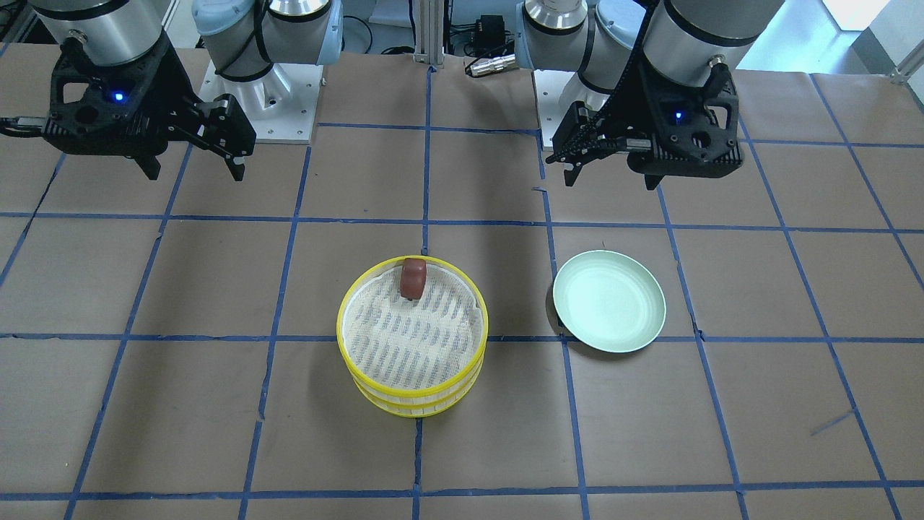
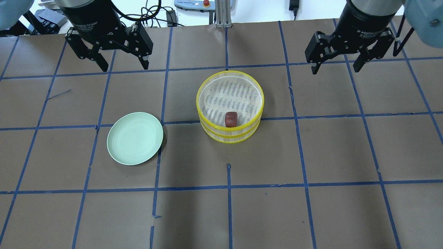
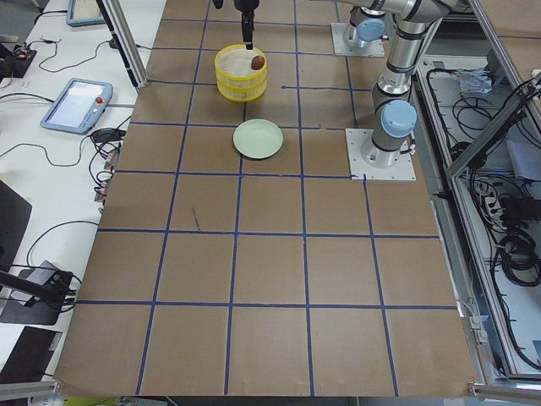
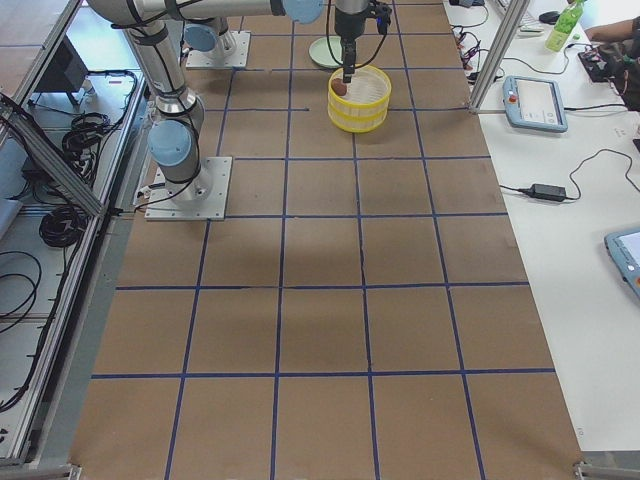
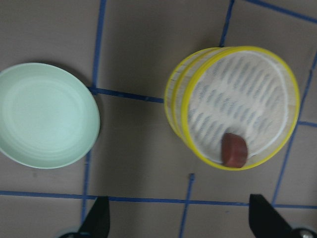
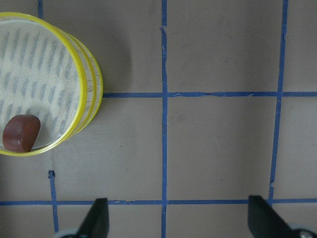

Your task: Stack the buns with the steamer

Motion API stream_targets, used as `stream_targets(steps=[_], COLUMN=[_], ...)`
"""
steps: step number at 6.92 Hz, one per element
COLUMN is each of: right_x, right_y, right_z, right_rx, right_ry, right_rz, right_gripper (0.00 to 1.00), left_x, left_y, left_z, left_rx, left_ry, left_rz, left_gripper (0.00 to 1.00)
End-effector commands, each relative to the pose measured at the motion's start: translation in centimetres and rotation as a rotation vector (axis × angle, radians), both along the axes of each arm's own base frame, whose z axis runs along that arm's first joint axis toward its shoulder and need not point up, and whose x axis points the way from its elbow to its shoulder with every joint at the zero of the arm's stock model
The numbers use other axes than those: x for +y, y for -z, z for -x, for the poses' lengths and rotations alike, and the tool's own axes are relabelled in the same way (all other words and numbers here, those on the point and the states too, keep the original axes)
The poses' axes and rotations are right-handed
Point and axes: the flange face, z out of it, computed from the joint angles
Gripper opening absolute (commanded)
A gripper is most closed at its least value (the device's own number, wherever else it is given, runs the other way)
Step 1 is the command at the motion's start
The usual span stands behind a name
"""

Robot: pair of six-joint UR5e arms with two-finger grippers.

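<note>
Hanging above the brown table (image 1: 758, 404), the left gripper (image 1: 611, 180) appears on the right of the front-facing view, its two fingers spread wide with nothing between them. The right gripper (image 1: 195, 173), on that view's left, is spread likewise and holds nothing. Lower in the view, between the two, stands the steamer (image 1: 411, 393), two yellow-rimmed round trays stacked one on the other. The reddish-brown bun (image 1: 413, 279) sits in the top tray, against the rim on the side toward the robot's bases. The pale green bowl (image 1: 608, 301) rests on the table near the steamer, on the left arm's side, not touching it.

From overhead, both grippers are wide apart and well clear of the steamer, and the bun lies at the tray's edge. The upper tray hides the inside of the lower one.

The two side views show stack and bowl small and far off, the bun a dark spot by the rim.

Each wrist view shows two fingertips far apart at the bottom corners and the bun inside the top tray. The left one takes in the bowl too.
</note>
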Motion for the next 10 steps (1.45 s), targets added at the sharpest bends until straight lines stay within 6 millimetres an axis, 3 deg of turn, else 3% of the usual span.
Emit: stream_targets(steps=[1, 2, 5, 10], right_x=[-1.0, -1.0, -1.2, -1.0], right_y=[0.6, 0.5, -0.3, -0.5], right_z=[0.4, 0.4, 1.0, 0.0], right_rx=[0.026, 0.026, 0.029, -0.019], right_ry=[0.0, 0.0, 0.013, 0.0], right_rz=[-0.008, -0.011, 0.002, -0.001], right_gripper=[1.0, 1.0, 1.0, 1.0], left_x=[0.7, 2.0, 2.7, 2.9], left_y=[0.9, 2.0, 1.9, 1.9], left_z=[0.2, 0.1, -0.1, -0.1], left_rx=[0.001, -0.001, 0.003, 0.002], left_ry=[0.018, 0.011, 0.006, 0.012], left_rz=[0.039, 0.019, 0.042, 0.042], left_gripper=[1.0, 1.0, 1.0, 1.0])
